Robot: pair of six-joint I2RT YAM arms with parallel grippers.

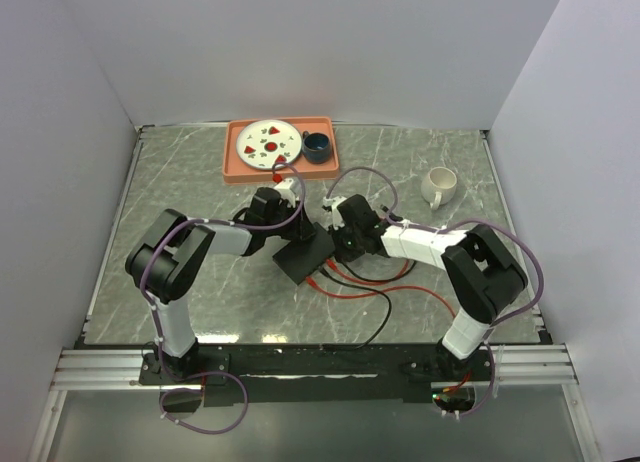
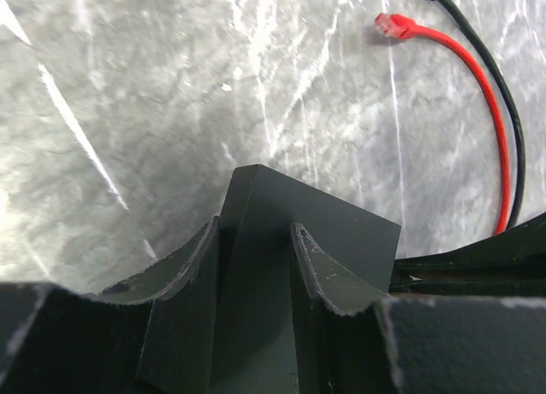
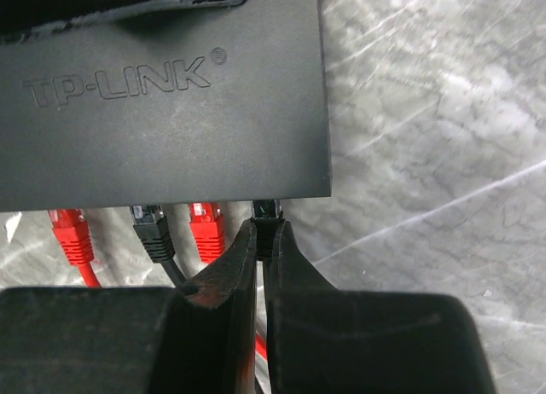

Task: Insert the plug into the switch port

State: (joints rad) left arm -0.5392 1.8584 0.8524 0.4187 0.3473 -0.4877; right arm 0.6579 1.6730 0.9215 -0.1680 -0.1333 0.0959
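1. Black and matte, the switch [image 3: 171, 130] is sitting mid-table between the two arms, and from the right wrist we are reading TP-LINK on its top.
2. We are watching the left gripper [image 2: 254, 234] clamping the switch. Its fingers [image 2: 192, 270] are standing partway apart, one on each side of the slab, both touching it.
3. On the other side, the right gripper [image 3: 263, 232] is pinching the plug [image 3: 267, 210], a small black one, with its fingers pressed together on it.
4. The plug's tip is meeting the switch edge that is facing the right gripper, close to the corner. We cannot tell whether it is inside a port.
5. Along that same edge, to the left in the right wrist view, we are seeing two red plugs [image 3: 205, 223] and a spare black plug [image 3: 152, 228]. We cannot tell whether they are seated or only lying under the rim.
6. From the left wrist, we are seeing a red cable [image 2: 490, 112] ending in a loose connector [image 2: 392, 25] on the grey marble table [image 2: 171, 95], with a black cable [image 2: 510, 104] running just beside it.
7. At the far edge, the orange tray [image 1: 240, 167] is carrying a plate [image 1: 270, 142] and a blue cup [image 1: 317, 145].
8. A white mug [image 1: 437, 185] is standing to the right, well apart from the switch.
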